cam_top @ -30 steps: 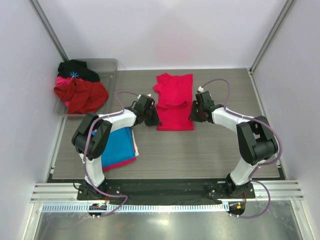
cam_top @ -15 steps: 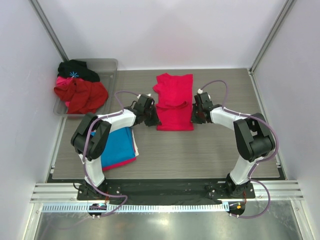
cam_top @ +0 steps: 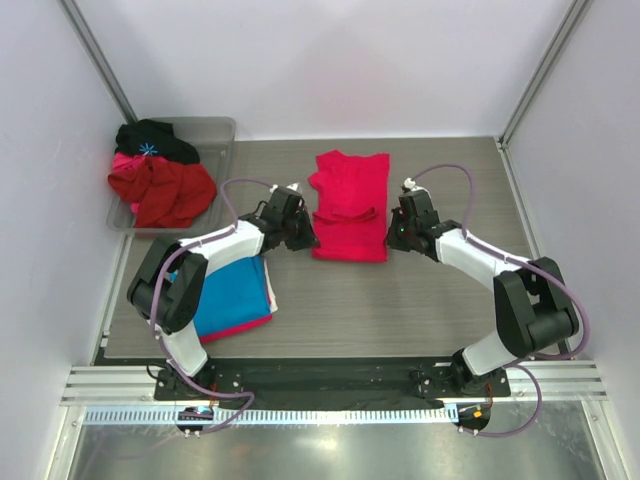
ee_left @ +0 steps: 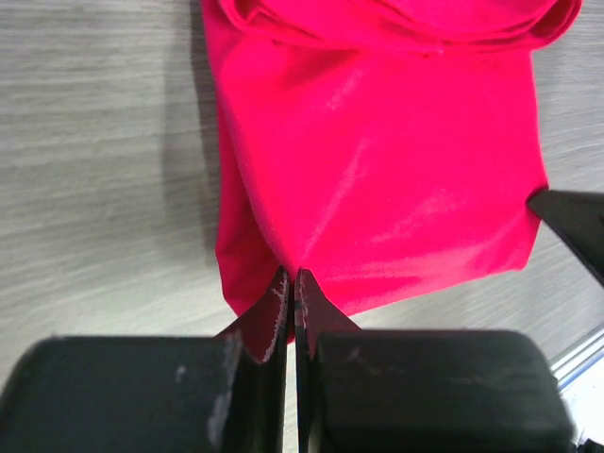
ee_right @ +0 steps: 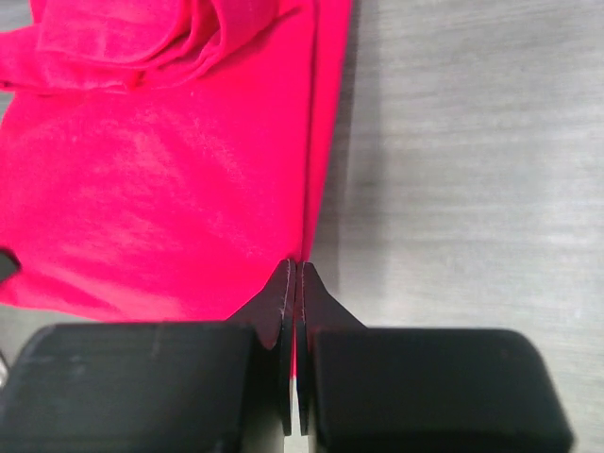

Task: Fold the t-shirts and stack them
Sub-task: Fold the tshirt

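Partly under left arm (cam_top: 225, 241), blue t-shirt (cam_top: 238, 292); crimson t-shirt's (cam_top: 350, 205) near corners pinched.

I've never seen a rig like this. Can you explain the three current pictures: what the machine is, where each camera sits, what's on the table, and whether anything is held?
The machine is two robot arms bolted at the table's near edge, each ending in two fingers. The wide picture looks down from above and behind them, with the left arm on the left and the right arm on the right. The other two pictures come from a camera on each wrist, looking past its own black fingers.

On the table, a crimson t-shirt lies in the middle, partly folded. Left of it, a folded blue t-shirt rests on a pink-red t-shirt. A bin at the far left holds crumpled clothes.

The left fingers and right fingers are each shut on the crimson t-shirt's near edge, one at each side.
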Robot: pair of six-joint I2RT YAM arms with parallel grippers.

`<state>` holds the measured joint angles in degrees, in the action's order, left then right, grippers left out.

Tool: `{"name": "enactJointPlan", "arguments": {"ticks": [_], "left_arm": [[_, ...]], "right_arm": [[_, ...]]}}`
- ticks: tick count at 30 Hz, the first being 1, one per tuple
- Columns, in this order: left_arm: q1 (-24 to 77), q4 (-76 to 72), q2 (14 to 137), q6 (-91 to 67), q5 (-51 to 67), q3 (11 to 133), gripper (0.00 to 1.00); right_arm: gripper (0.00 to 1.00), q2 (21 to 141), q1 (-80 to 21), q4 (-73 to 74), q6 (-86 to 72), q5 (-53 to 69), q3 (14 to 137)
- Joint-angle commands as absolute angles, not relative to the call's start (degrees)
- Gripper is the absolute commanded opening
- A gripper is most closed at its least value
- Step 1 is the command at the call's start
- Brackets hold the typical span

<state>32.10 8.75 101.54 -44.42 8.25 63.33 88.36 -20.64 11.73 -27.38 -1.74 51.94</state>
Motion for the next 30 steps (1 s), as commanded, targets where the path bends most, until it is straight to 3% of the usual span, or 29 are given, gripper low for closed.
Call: {"name": "enactJointPlan", "arguments": {"ticks": [1, 8, 10, 11, 12, 13, 14, 18, 25, 30], "left_arm": [[32.4, 9.0, 98.0, -43.2, 6.7, 61.2, 0.00], [33.6, 5.8, 97.3, -44.3, 6.7, 54.9, 0.00], [34.3, 4.3, 97.0, -44.8, 6.6, 52.6, 0.01], [34.5, 4.0, 96.8, -44.9, 6.2, 52.1, 0.10], [35.0, 3.9, 96.6, -45.1, 5.9, 51.5, 0.16], [35.2, 3.9, 96.3, -45.1, 5.5, 50.7, 0.20], [35.3, 3.9, 95.4, -45.1, 4.7, 50.2, 0.32], [36.0, 4.0, 92.2, -45.4, 3.0, 48.0, 0.51], [36.1, 6.1, 89.8, -45.1, 1.3, 46.7, 0.56], [36.1, 5.7, 91.8, -45.4, 2.5, 47.5, 0.48]], "right_arm": [[0.01, 84.5, -21.0, 10.9, -28.3, -1.2, 48.5], [0.02, 83.4, -21.9, 9.8, -30.4, -1.8, 42.8], [0.12, 82.9, -22.1, 9.2, -30.8, -1.6, 40.8], [0.26, 82.6, -22.2, 9.1, -31.2, -0.7, 40.3], [0.30, 82.3, -22.3, 8.6, -31.7, -0.8, 39.2], [0.34, 82.0, -22.5, 8.3, -32.0, 1.5, 38.9], [0.38, 81.7, -22.8, 8.1, -32.3, 2.7, 38.4], [0.45, 80.4, -23.4, 7.7, -34.1, 5.6, 37.2], [0.45, 75.9, -25.7, 7.1, -37.2, 6.2, 35.2], [0.45, 76.8, -28.4, 7.3, -39.2, 5.4, 35.7]]}}
